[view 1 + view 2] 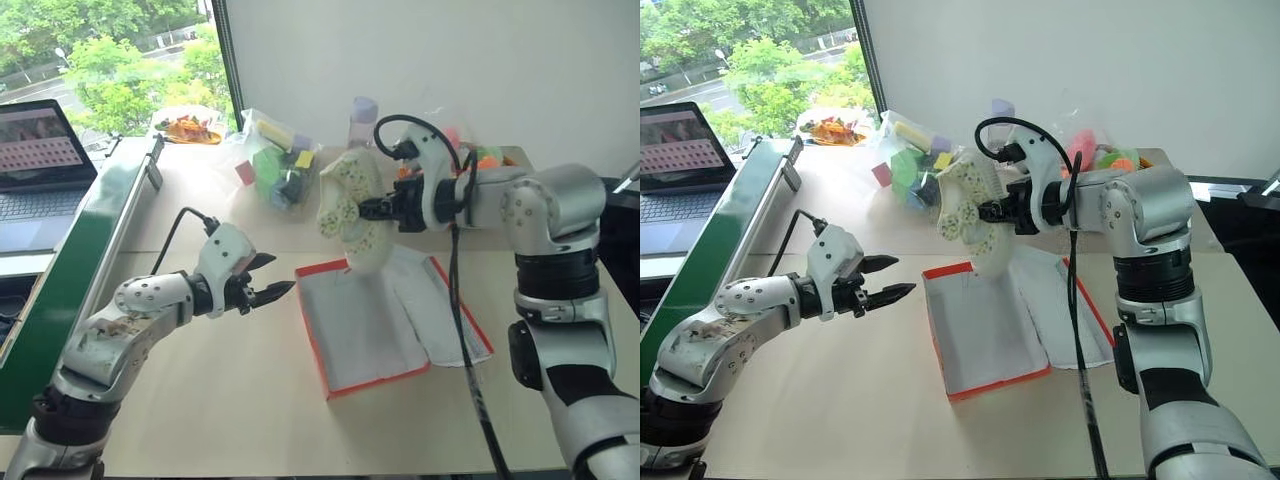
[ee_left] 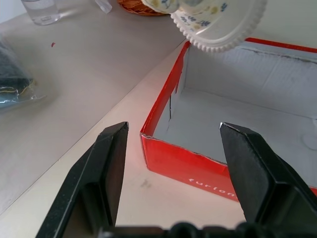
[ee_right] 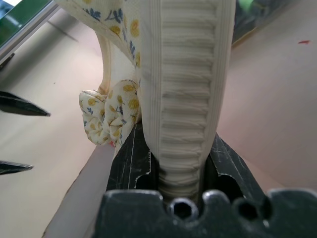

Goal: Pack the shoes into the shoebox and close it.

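The right gripper (image 1: pixel 372 210) pinched 2 cream shoes (image 1: pixel 352 212) by their ribbed soles, floral fabric bows showing, and held them in the air above the far edge of the shoebox (image 1: pixel 330 375). The shallow red-orange cardboard box lay open on the beige table (image 1: pixel 220 400), its inside white-grey, its outer wall printed with white letters reading "furlon". The left gripper (image 1: pixel 268 281) hung near the box's left wall, fingers spread and empty. A laptop (image 1: pixel 40 170) stood by the window.
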Available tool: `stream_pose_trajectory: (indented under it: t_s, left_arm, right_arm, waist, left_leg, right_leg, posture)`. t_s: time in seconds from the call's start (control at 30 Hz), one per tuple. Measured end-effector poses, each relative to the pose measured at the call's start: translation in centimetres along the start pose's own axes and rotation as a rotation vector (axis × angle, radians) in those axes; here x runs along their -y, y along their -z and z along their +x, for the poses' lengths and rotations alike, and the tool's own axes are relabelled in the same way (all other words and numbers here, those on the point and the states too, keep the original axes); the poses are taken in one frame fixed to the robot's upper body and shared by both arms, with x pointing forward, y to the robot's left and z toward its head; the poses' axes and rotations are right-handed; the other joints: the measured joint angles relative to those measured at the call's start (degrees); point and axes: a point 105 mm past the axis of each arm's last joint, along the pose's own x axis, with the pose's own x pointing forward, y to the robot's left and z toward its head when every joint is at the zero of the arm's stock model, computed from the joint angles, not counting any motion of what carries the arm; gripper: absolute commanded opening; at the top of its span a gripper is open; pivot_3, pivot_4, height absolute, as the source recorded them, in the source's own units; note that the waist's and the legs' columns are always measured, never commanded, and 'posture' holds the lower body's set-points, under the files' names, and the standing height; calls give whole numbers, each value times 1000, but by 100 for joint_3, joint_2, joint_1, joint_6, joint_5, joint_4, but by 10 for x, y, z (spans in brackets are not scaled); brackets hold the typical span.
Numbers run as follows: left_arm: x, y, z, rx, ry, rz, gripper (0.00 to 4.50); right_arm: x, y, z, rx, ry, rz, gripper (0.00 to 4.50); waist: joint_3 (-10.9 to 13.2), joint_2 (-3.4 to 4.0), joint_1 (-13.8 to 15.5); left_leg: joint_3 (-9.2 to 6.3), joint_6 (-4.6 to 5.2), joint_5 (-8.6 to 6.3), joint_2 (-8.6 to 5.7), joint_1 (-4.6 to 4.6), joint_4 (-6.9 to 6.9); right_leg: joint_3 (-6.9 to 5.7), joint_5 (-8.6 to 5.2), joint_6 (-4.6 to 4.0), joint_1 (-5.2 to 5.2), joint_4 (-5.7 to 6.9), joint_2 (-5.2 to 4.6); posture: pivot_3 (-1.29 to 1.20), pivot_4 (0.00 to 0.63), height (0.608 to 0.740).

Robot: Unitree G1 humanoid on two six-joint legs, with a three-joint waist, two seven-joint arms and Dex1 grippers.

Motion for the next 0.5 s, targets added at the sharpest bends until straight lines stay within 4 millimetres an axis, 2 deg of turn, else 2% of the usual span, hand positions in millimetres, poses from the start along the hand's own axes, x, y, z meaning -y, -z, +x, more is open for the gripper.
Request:
stream_pose_trajectory:
  t_s: [0.13,0.2,0.27,0.33,0.5]
  left_arm:
    - [2,4,2,-14,15,4,3118]
    - [4,6,1,-17,23,3,3118]
    - [9,9,0,-25,32,-3,3118]
    - [13,11,0,-26,43,-2,3118]
    - [18,9,-1,-24,50,7,3118]
  right_arm:
    - [1,8,-10,-52,33,-42,637]
    - [6,26,-8,-124,49,-45,637]
    - [11,55,-2,-225,60,-25,637]
    - [11,72,2,-285,55,-15,637]
    - [6,79,4,-325,29,-16,637]
  waist:
    - [0,-1,58]
    - [1,-1,82]
    - [1,-2,99]
    - [6,-3,93]
    - [7,-3,93]
  left_leg:
    - [-1,0,0,-2,-17,3]
    - [0,1,-1,-2,-17,5]
    - [1,1,0,-1,-18,9]
    - [6,2,0,1,-25,10]
    - [11,3,1,4,-29,12]
  right_leg:
    - [-5,-1,3,-10,0,-1]
    - [-5,-1,3,-9,0,-1]
    - [-4,-1,3,-10,1,-2]
    - [-2,0,2,-22,2,-2]
    - [-1,0,1,-28,5,1]
  posture:
    - [0,150,740]
    - [0,150,740]
    - [0,150,740]
    - [0,150,740]
    - [0,150,740]
